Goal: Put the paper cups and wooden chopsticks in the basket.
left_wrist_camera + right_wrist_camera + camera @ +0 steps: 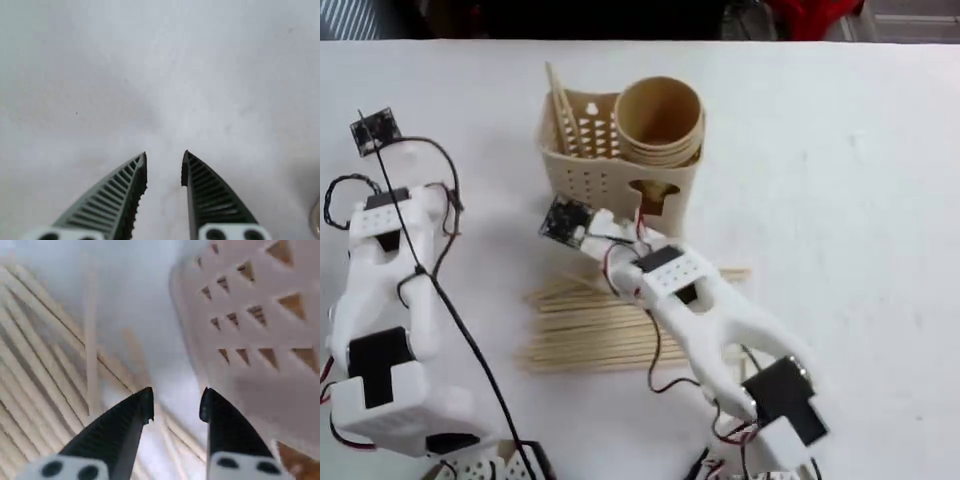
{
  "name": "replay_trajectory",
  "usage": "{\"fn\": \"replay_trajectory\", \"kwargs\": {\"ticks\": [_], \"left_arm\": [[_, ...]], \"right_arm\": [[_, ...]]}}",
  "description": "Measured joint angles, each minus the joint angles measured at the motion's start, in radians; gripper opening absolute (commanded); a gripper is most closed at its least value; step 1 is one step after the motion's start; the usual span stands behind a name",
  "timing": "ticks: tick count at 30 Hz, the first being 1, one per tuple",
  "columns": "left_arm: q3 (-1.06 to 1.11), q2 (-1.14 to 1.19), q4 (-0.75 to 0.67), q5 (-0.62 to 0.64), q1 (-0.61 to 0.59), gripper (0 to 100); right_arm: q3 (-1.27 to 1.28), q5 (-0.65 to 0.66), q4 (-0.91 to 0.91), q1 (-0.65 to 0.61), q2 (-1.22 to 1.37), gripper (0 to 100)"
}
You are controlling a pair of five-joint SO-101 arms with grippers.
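A cream perforated basket point(582, 178) stands at the table's back middle. It holds stacked paper cups point(659, 120) and a few upright wooden chopsticks point(561, 110). Several more chopsticks point(590, 330) lie in a loose pile in front of it. My right gripper point(175, 407) is open with nothing between its fingers, low over the pile's edge beside the basket wall point(260, 325); in the high view the right arm point(665, 275) crosses the pile. My left gripper point(164, 167) is open over bare white table, and its arm point(385, 300) stands at the left.
Black cables point(440, 290) trail over the left arm and down the table's front. A small circuit board point(375, 130) sits at the back left. White table spreads wide to the right of the basket.
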Motion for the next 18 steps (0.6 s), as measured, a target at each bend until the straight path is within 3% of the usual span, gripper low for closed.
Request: {"fn": "replay_trajectory", "kwargs": {"ticks": [6,14,18], "left_arm": [[0.000,0.000,0.000,0.000,0.000,13],[0.000,0.000,0.000,0.000,0.000,13],[0.000,0.000,0.000,0.000,0.000,13]], "right_arm": [[-0.002,0.000,0.014,-0.002,0.034,10.1],[0.006,0.078,0.281,-0.035,-0.087,8.0],[0.011,0.078,0.313,-0.084,-0.089,8.6]]}}
